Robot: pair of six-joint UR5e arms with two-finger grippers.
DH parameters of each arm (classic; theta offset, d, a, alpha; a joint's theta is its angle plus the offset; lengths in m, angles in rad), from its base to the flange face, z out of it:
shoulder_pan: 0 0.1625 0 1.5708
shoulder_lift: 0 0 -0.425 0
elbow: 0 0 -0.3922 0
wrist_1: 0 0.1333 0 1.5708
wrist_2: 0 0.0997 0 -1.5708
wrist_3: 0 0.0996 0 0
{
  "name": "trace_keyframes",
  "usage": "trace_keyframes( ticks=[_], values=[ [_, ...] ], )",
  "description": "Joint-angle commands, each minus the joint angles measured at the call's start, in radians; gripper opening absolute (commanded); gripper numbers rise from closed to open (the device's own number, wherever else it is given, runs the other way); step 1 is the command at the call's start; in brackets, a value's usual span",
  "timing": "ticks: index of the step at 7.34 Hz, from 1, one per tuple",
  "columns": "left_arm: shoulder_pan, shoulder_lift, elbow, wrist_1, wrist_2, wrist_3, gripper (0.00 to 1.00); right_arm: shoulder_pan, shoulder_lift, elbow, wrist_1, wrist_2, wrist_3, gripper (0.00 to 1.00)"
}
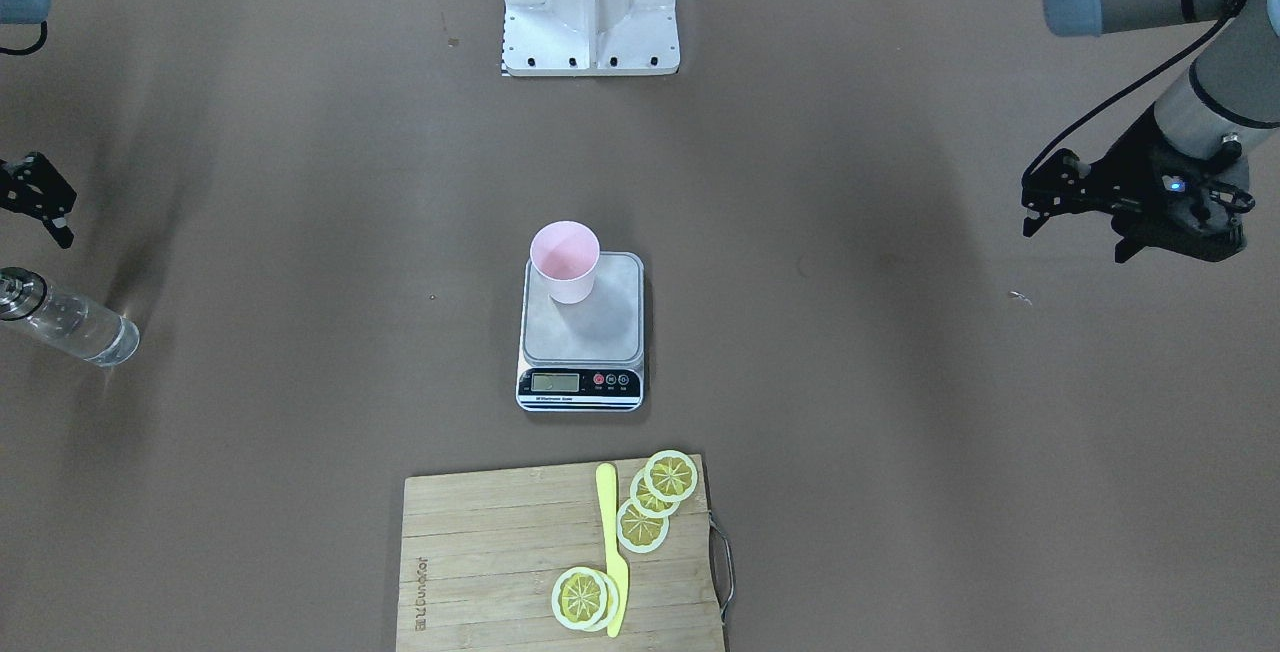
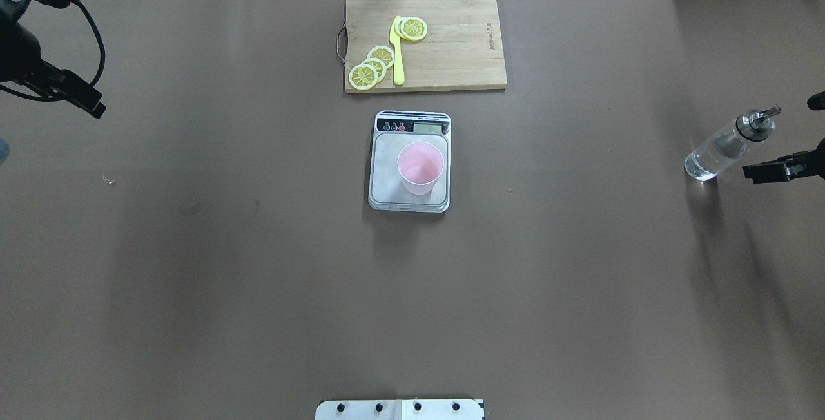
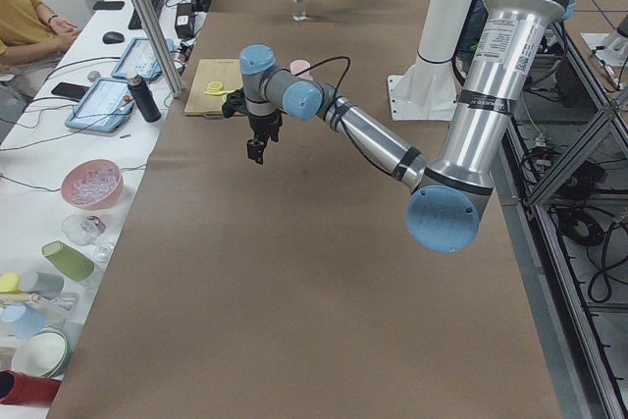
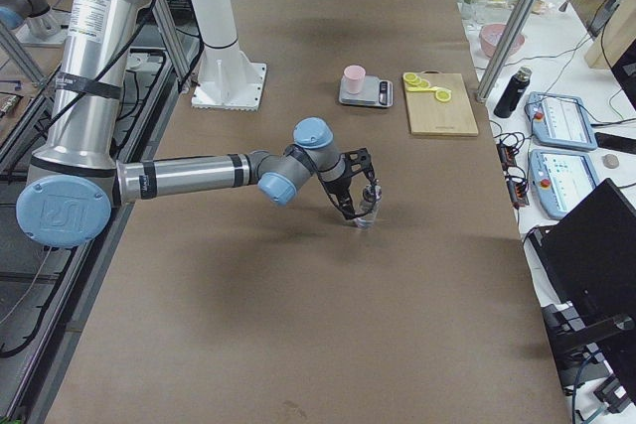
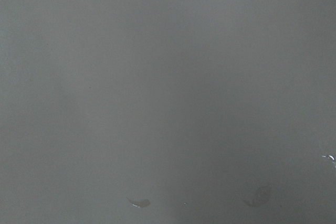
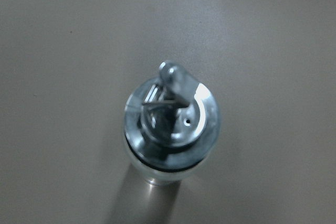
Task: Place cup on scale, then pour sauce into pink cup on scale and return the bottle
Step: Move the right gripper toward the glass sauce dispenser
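Note:
The pale pink cup stands upright on the grey platform of the scale at the table's middle. The clear glass bottle with a silver pourer stands on the table at my far right, clear sauce showing in its lower part. My right gripper hangs open over the bottle's top, its fingers spread to either side without touching it. The right wrist view looks straight down on the bottle's pourer. My left gripper is raised at the far left, open and holding nothing.
A wooden cutting board with lemon slices and a yellow knife lies beyond the scale. The robot's base stands at the near edge. People and tablets line a side table.

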Motion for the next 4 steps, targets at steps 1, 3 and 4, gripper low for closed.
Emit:
trace_keyframes(
  ticks=[1, 3, 4],
  values=[
    [0.0, 0.002, 0.0, 0.0, 0.001, 0.0, 0.97, -0.006, 0.006, -0.086, 0.104, -0.006, 0.002, 0.95],
    [0.0, 0.002, 0.0, 0.002, 0.001, 0.0, 0.97, -0.018, 0.011, -0.088, 0.13, -0.027, 0.038, 0.95],
    [0.0, 0.0, 0.0, 0.002, 0.001, 0.0, 0.97, -0.038, 0.009, -0.088, 0.167, -0.056, 0.057, 0.95]
  ],
)
